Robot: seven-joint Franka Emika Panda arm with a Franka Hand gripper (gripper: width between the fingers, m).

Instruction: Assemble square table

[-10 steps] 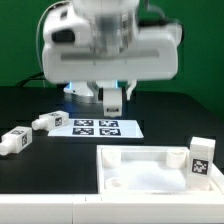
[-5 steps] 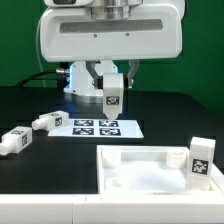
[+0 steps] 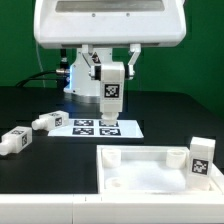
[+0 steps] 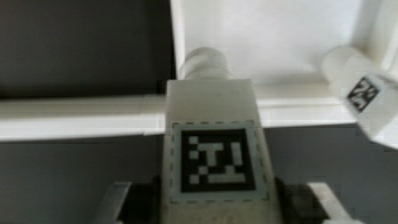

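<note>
Jaws snug around an upright stubby white plastic leg (image 3: 110, 90) with black-and-white tag, white rimmed square plastic panel (image 3: 140, 172) at its four o'clock.

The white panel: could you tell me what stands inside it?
One tagged leg stands upright in the panel's corner on the exterior view's right; the spot beneath is covered.

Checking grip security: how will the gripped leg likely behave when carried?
The held leg looks like stiff moulded plastic, so probably won't flex. Stubby, so likely light. Its smooth white faces might let it slip or tilt.
</note>
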